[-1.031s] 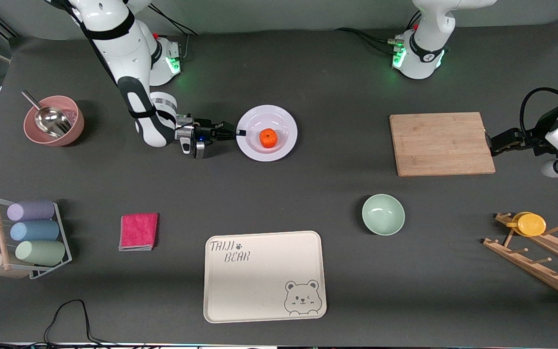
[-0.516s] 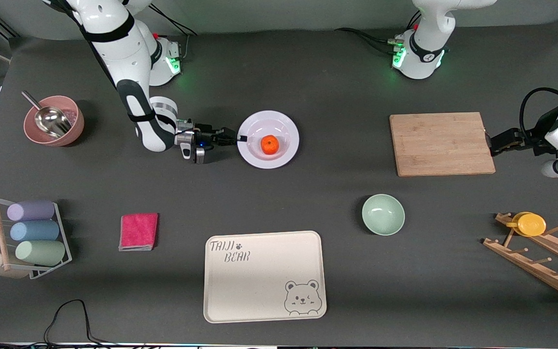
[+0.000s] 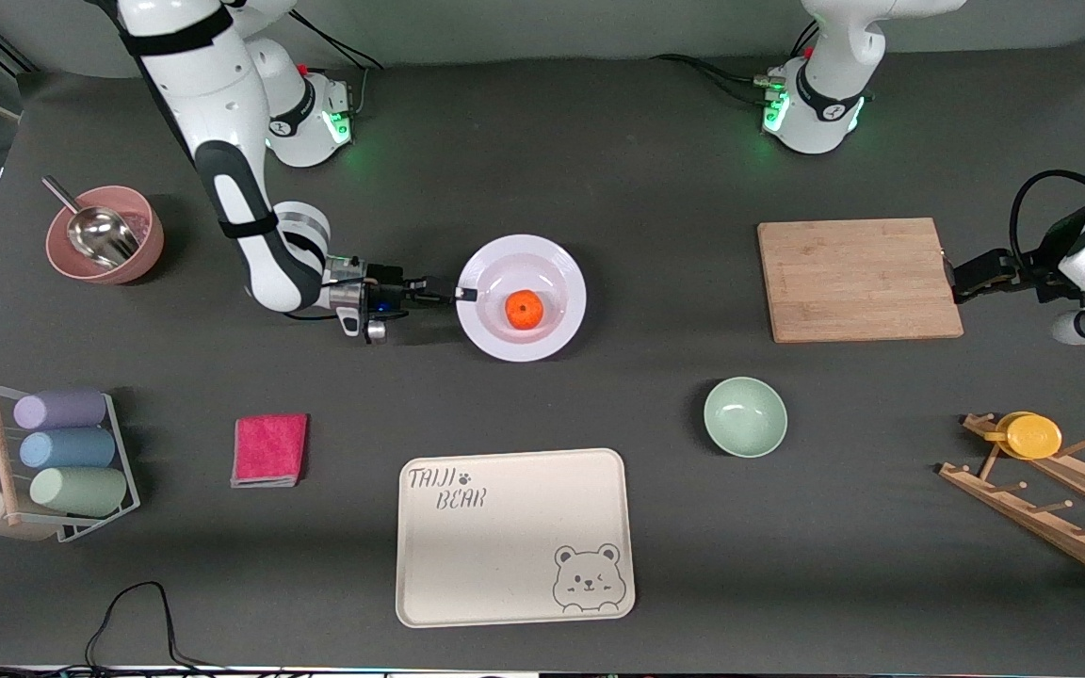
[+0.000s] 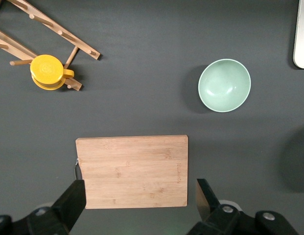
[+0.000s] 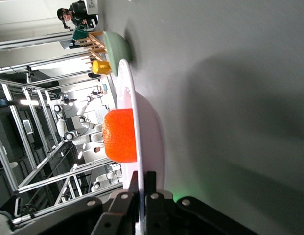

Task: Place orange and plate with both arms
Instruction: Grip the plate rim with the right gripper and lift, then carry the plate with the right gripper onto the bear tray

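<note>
The white plate (image 3: 552,331) carries the orange (image 3: 525,309) in its well. My right gripper (image 3: 462,294) is shut on the plate's rim at the edge toward the right arm's end of the table, holding it level over bare table. In the right wrist view the thin rim (image 5: 133,105) runs between the fingers (image 5: 150,180), with the orange (image 5: 120,135) just past them. My left gripper (image 3: 957,282) waits open and holds nothing, over the cutting board's end; its fingers (image 4: 73,198) hang high above the board (image 4: 132,171).
The wooden cutting board (image 3: 858,279) lies toward the left arm's end. A pale-green bowl (image 3: 745,416) and the cream bear tray (image 3: 514,535) lie nearer the camera. Also here are a pink bowl with scoop (image 3: 105,234), pink cloth (image 3: 269,449), cup rack (image 3: 57,452) and wooden rack with yellow cup (image 3: 1028,435).
My right gripper has carried the plate, with the orange on it, away from the arms' bases toward the bear tray. The left arm has not moved.
</note>
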